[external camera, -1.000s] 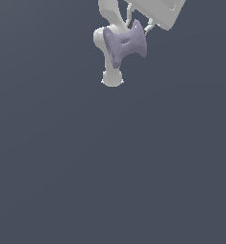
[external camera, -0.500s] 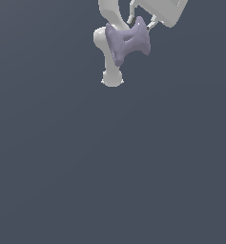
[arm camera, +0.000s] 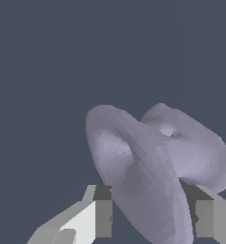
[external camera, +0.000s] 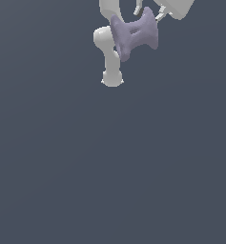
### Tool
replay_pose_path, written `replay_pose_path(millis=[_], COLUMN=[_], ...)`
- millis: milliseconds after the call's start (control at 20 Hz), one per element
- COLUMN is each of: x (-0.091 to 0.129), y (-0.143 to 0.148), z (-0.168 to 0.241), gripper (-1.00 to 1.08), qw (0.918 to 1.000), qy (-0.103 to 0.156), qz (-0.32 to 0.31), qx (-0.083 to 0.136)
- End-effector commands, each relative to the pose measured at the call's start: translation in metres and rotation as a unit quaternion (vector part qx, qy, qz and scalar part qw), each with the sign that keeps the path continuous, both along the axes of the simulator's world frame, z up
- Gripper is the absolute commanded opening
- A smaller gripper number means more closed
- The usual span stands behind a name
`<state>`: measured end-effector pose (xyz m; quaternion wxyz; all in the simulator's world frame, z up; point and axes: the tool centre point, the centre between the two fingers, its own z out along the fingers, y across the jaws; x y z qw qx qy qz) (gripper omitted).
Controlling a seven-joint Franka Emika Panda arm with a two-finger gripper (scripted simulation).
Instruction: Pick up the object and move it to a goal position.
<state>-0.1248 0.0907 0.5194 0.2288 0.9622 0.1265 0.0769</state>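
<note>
Gripping the object (arm camera: 148, 176) between 2 fingers (arm camera: 97, 212), pads pressed against opposite sides of the flared end, jaws closed on it. Pale lavender, spool-shaped, narrow waist, small dimple on 1 face. Held by the flare, likely because the pads sit flat against it there and the widening keeps it from slipping through.

In the exterior view: object (external camera: 134, 34) high in the frame, clear of the dark grey floor (external camera: 109, 167), hanging under the gripper (external camera: 148, 14), axis lying roughly sideways and a little tilted. White arm link (external camera: 108, 50) behind it, toward the exterior view's left, running down to its base (external camera: 112, 78).

Raised well off the surface, presumably for free carriage to the goal. No goal marker visible in either view; distance left cannot be judged. Grasp looks secure, pick-up done, transport in hand.
</note>
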Motion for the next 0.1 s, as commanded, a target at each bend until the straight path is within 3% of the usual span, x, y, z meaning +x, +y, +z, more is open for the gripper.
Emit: replay_pose_path(millis=[0,50], x=[0.0013,0.0013], y=[0.0013,0.0014], z=[0.0023,0.0024], gripper=[-1.0,-1.0], qw=[1.0,1.0], qy=[0.0,0.0], qz=[0.0,0.0], qx=[0.0,0.0])
